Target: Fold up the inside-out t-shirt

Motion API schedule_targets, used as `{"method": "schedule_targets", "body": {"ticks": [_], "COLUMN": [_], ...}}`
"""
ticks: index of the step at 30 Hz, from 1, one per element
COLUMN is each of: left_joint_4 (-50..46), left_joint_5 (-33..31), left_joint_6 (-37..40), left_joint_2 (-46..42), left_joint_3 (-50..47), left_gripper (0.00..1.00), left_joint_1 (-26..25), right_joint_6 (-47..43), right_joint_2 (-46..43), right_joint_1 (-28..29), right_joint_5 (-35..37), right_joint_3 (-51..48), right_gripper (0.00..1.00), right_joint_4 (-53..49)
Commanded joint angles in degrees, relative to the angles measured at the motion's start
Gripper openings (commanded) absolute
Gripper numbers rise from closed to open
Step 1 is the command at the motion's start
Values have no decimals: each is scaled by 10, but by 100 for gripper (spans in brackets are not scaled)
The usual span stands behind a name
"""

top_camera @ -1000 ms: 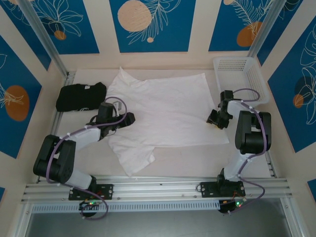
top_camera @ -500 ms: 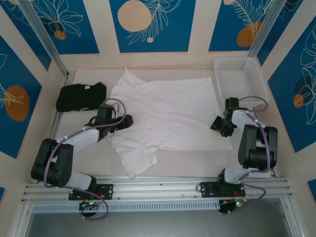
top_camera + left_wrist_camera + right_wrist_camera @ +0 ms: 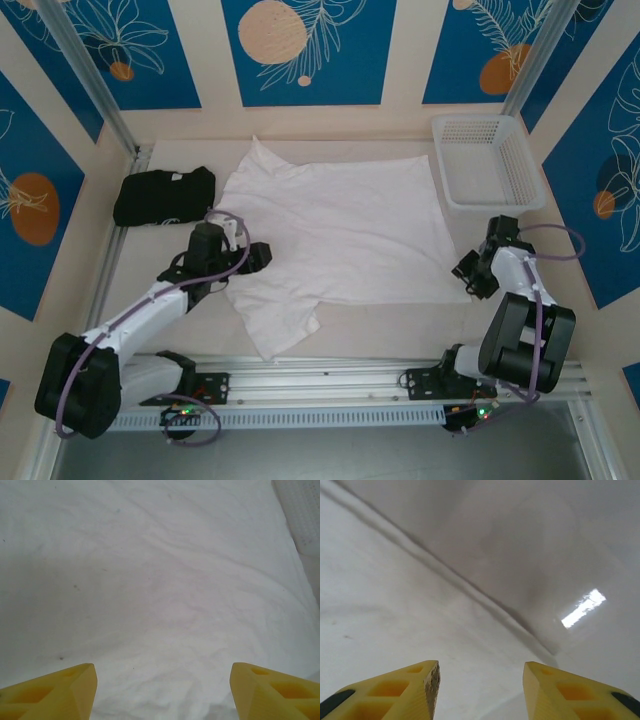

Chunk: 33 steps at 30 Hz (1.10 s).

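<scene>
The inside-out t-shirt (image 3: pixel 340 230) lies spread flat on the table, a white sleeve pointing toward the near edge. My left gripper (image 3: pixel 262 255) hovers open at the shirt's left side, near the sleeve. In the left wrist view its yellow fingers (image 3: pixel 55 692) stand wide apart over wrinkled white fabric (image 3: pixel 160 580), with nothing between them. My right gripper (image 3: pixel 467 270) is open at the shirt's near right corner. In the right wrist view the gripper (image 3: pixel 481 690) sits over the fabric (image 3: pixel 395 605) next to its edge, empty.
A black folded garment (image 3: pixel 163 195) lies at the back left, close to the left arm. A white mesh basket (image 3: pixel 487 160) stands at the back right, its corner also visible as the basket (image 3: pixel 305 510) in the left wrist view. Bare table (image 3: pixel 545 540) lies beyond the shirt's right edge.
The right gripper has moved rightward and nearer, off the shirt's body to its corner, and has widened. The shirt shifted slightly right. The left gripper has moved a little sideways and up.
</scene>
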Motion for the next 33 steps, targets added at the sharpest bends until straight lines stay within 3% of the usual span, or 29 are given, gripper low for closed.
{"method": "schedule_targets", "body": {"ticks": [1,8,13,18,21,27,33], "left_joint_4": [-4,4,-1,-28,-52,-177,-317], "left_joint_5": [12,28,26,16,9,-52,-77], "left_joint_6": [10,12,15,15,11,0,-78], "left_joint_2": [-12,-16,-20,-18,-17,-91,-192], "left_joint_3": [-12,-13,-14,-22,-35,-48,-79], "left_gripper": [70,71,71,71,70,69,61], "left_joint_1": [-4,-12,-20,-28,-48,-109,-152], "right_joint_6": [33,56,41,24,15,0,-10], "right_joint_2": [36,92,122,118,101,65,29], "right_joint_1": [-10,-11,-14,-13,-10,3,12], "right_joint_5": [10,2,-10,-28,-38,-52,-69], "right_joint_3": [-6,-1,16,16,10,1,-7], "right_gripper": [48,47,42,20,14,8,4], "right_joint_4": [-47,-53,-48,-35,-27,-11,7]}}
